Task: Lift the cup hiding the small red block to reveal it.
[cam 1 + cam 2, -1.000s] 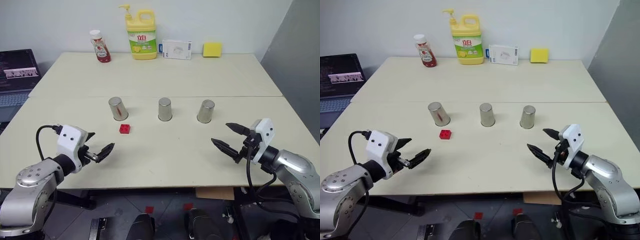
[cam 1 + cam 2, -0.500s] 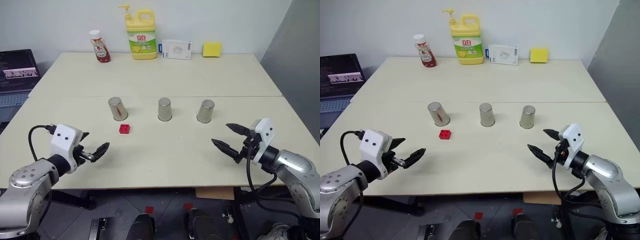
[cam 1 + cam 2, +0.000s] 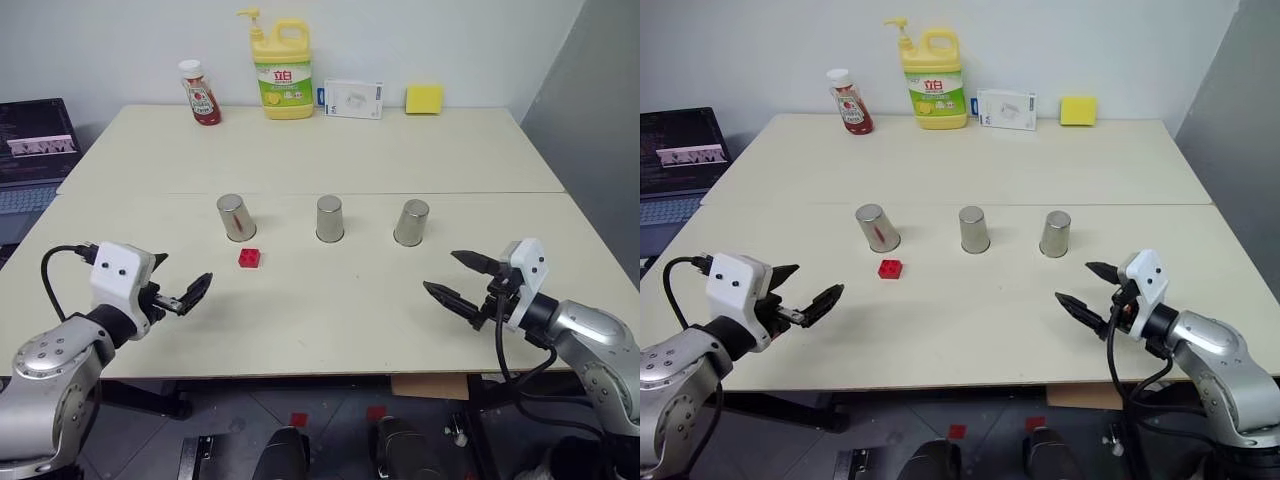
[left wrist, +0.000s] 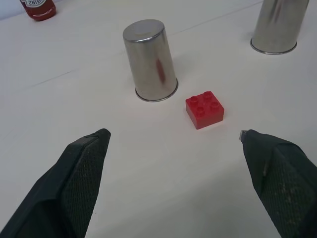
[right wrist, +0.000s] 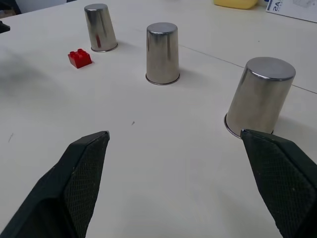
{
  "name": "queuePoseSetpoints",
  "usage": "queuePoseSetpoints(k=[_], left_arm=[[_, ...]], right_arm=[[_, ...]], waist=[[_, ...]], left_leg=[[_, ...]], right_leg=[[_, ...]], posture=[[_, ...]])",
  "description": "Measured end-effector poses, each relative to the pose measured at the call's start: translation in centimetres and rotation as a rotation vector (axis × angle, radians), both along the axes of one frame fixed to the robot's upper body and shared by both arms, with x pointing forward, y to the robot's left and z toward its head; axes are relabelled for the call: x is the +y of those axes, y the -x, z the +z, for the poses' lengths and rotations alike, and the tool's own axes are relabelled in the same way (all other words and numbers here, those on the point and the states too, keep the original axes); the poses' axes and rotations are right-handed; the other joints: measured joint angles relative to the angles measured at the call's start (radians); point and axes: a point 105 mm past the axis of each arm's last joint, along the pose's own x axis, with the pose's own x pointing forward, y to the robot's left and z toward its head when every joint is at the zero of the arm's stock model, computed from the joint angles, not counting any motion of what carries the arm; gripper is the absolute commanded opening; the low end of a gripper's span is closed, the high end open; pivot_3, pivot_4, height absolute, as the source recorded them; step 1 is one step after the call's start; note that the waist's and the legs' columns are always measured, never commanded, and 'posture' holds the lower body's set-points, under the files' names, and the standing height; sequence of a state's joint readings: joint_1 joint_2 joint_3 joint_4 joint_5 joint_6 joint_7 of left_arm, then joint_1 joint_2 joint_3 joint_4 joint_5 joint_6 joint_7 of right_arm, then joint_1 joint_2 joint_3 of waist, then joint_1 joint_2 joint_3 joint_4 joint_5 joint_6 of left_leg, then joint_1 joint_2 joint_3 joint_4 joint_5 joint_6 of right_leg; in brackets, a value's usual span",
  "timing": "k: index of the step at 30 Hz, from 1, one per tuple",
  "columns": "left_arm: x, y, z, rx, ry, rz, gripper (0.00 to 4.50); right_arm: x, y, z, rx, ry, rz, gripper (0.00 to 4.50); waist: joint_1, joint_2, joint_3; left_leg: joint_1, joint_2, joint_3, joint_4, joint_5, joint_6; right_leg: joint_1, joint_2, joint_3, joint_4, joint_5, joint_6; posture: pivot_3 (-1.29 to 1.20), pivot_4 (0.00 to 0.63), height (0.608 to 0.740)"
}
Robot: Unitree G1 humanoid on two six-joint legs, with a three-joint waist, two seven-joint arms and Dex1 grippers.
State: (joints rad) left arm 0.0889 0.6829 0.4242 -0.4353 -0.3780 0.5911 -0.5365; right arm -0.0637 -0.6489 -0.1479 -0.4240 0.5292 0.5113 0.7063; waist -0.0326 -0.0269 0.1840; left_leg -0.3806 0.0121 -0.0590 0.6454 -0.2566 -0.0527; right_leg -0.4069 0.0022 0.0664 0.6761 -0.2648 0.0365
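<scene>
Three alike silver cups stand upside down in a row: left cup (image 3: 236,217), middle cup (image 3: 330,218), right cup (image 3: 411,222). The small red block (image 3: 250,258) lies uncovered on the table just in front of the left cup (image 4: 150,60), and no cup is over it. My left gripper (image 3: 183,272) hovers open near the table's front left, pointing toward the block (image 4: 204,109), well short of it. At the front right my right gripper (image 3: 441,271) is open too, aimed at the right cup (image 5: 260,97), holding nothing.
Along the table's far edge stand a red sauce bottle (image 3: 201,93), a yellow detergent bottle (image 3: 283,70), a white box (image 3: 353,99) and a yellow sponge (image 3: 424,98). A laptop (image 3: 35,150) sits off the table's left side.
My left gripper has drifted a little to the left, away from the red block, still open. The right gripper, cups and block have stayed put.
</scene>
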Motion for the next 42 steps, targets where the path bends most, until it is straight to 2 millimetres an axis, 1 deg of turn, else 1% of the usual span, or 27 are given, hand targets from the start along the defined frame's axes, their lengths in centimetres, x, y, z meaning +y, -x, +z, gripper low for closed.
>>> queuePoseSetpoints(k=[3,19,31,42], left_arm=[[-0.25,0.15,-0.52,0.013,-0.013,-0.013,4.47],[0.07,0.05,-0.66,0.013,-0.017,0.000,4.47],[0.19,-0.06,-0.99,0.011,-0.015,-0.008,4.47],[0.00,0.01,-1.01,0.004,-0.010,-0.021,4.47]], right_arm=[[0.03,0.04,-0.01,0.001,0.000,0.005,4.50],[-0.34,0.29,0.48,-0.020,0.004,-0.020,4.50],[-0.54,0.55,-0.14,0.000,-0.001,-0.031,4.50],[-0.35,0.51,-0.06,-0.007,-0.008,-0.027,4.50]], waist=[[0.000,0.000,0.000],[0.000,0.000,0.000],[0.000,0.000,0.000],[0.000,0.000,0.000]], left_leg=[[0.000,0.000,0.000,0.000,0.000,0.000],[0.000,0.000,0.000,0.000,0.000,0.000],[0.000,0.000,0.000,0.000,0.000,0.000],[0.000,0.000,0.000,0.000,0.000,0.000]], right_leg=[[0.000,0.000,0.000,0.000,0.000,0.000],[0.000,0.000,0.000,0.000,0.000,0.000],[0.000,0.000,0.000,0.000,0.000,0.000],[0.000,0.000,0.000,0.000,0.000,0.000]], posture=[[0.00,0.150,0.740],[0.00,0.150,0.740],[0.00,0.150,0.740],[0.00,0.150,0.740]])
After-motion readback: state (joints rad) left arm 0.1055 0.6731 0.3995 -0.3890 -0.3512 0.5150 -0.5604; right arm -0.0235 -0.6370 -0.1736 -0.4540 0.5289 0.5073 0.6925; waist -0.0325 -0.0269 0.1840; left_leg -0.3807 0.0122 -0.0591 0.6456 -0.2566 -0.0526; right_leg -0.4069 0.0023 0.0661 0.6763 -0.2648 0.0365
